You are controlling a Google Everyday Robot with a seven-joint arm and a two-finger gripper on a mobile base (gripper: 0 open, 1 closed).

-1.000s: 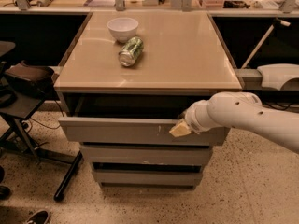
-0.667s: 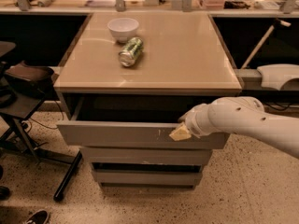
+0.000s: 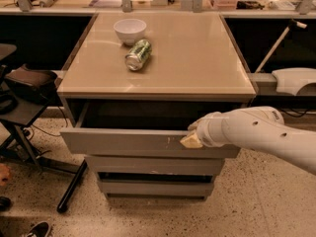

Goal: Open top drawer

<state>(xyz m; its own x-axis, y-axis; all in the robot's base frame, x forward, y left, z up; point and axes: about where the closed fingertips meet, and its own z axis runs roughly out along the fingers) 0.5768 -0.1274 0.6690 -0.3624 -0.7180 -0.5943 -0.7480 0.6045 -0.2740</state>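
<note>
The top drawer [image 3: 128,142] is the widest grey drawer of the cabinet. It stands pulled out toward me, its dark inside showing under the tan top. Small white scuff marks sit on its flat front right of centre. My gripper [image 3: 192,138] comes in from the right on a white arm and sits at the upper edge of the drawer front, right of centre. Its yellowish fingertips touch the front panel's top edge. Two narrower grey drawer fronts [image 3: 155,166] lie below, pushed in.
A white bowl [image 3: 130,30] and a green can [image 3: 138,54] lying on its side are on the tan cabinet top [image 3: 197,58]. A black chair and stand [image 3: 29,93] are at the left. A shoe [image 3: 35,229] shows at the bottom left. A white device [image 3: 294,80] is at the right.
The top drawer has slid further out toward me, and my gripper has moved with its front edge.
</note>
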